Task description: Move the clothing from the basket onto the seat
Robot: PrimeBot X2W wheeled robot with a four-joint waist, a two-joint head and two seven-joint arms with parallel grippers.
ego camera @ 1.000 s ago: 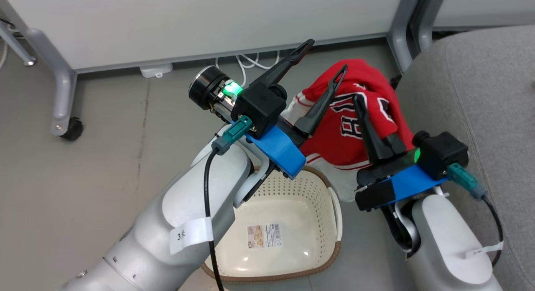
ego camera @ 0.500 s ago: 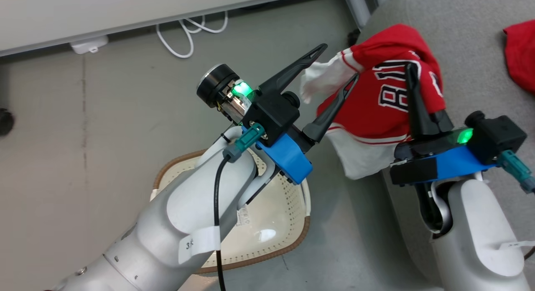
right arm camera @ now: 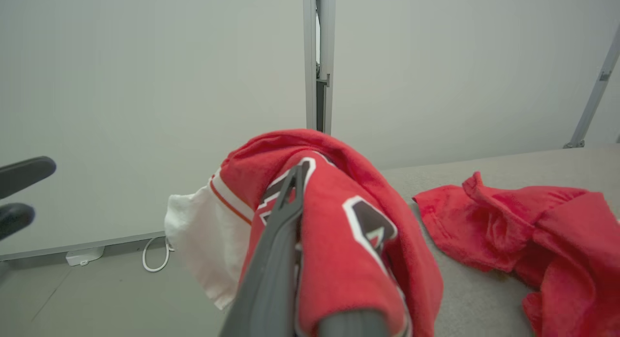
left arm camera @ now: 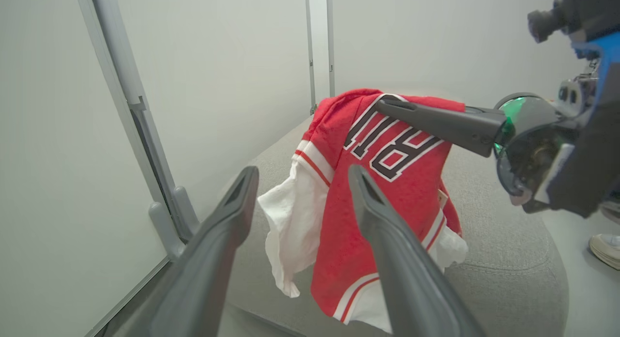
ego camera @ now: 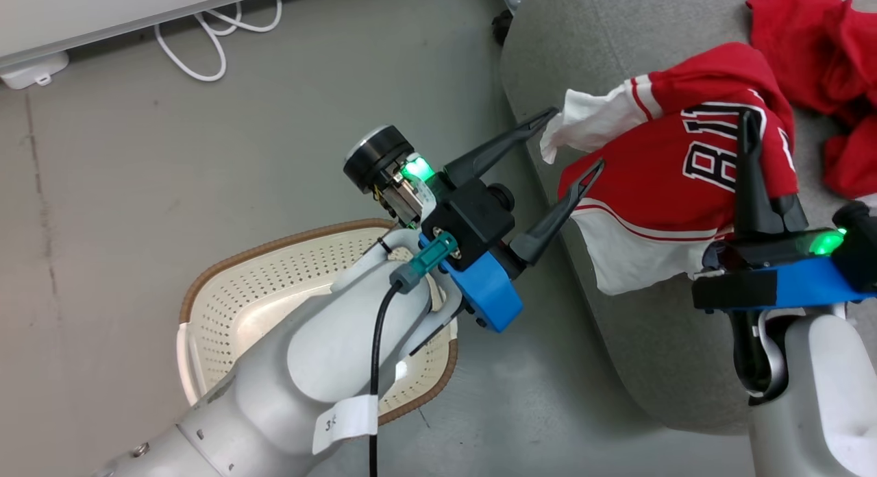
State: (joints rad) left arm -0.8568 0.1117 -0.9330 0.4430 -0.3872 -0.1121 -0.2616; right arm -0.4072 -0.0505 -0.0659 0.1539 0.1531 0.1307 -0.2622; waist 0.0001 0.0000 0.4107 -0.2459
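My right gripper point(ego camera: 748, 120) is shut on a red jersey point(ego camera: 675, 182) with black-and-white numerals and a white part; the jersey point(left arm camera: 382, 182) hangs from it over the rounded edge of the grey seat point(ego camera: 603, 79). The jersey point(right arm camera: 348, 221) drapes over the right gripper's fingers point(right arm camera: 278, 259). More red clothing point(ego camera: 815, 66) lies crumpled on the seat point(right arm camera: 484, 172) to the far right, also the red heap point(right arm camera: 528, 225). My left gripper point(ego camera: 575, 144) is open, held above the floor left of the jersey, nothing between its fingers point(left arm camera: 227, 221). The cream basket point(ego camera: 226, 299) sits on the floor under my left forearm.
A white cable point(ego camera: 205, 38) and a power strip point(ego camera: 31, 69) lie on the floor by the white wall panel. Grey metal frame posts point(left arm camera: 135, 109) stand beside the seat. A shoe point(left arm camera: 605, 247) shows at the right edge of the left wrist view.
The head camera has swung right, bringing the seat and the other red clothing into view. My right gripper has carried the jersey from above the basket's edge to over the seat's edge.
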